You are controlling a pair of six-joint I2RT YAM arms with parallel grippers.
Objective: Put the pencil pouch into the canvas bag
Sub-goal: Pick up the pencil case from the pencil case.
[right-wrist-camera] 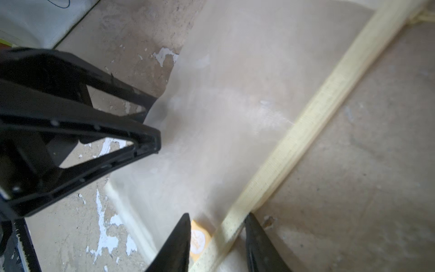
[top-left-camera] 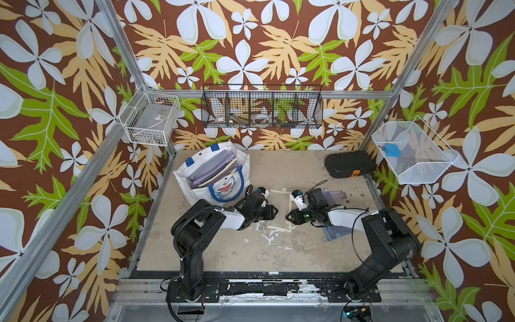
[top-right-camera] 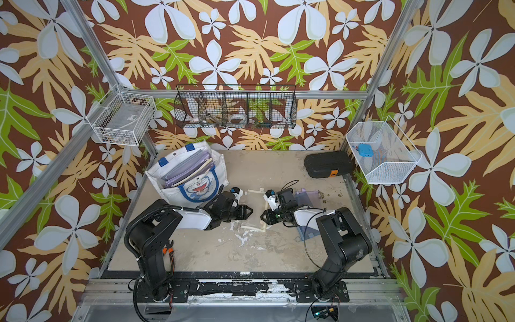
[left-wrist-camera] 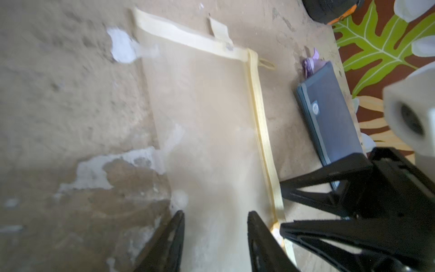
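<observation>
Both top views show the pencil pouch (top-left-camera: 281,199) flat on the table (top-left-camera: 278,251) near the canvas bag (top-left-camera: 199,195), not yet inside. Left claw (left-wrist-camera: 215,219) and right claw (right-wrist-camera: 217,217) straddle its edges, half open, gripping nothing.

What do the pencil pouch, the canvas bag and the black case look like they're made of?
The pencil pouch looks like thin translucent mesh, matte: the tabletop shows through, with cream woven tape edging. The canvas bag seems white woven cloth, matte and creased. The black case looks like a rigid moulded shell, faintly sheeny; plastic or fabric-covered, I cannot tell.
</observation>
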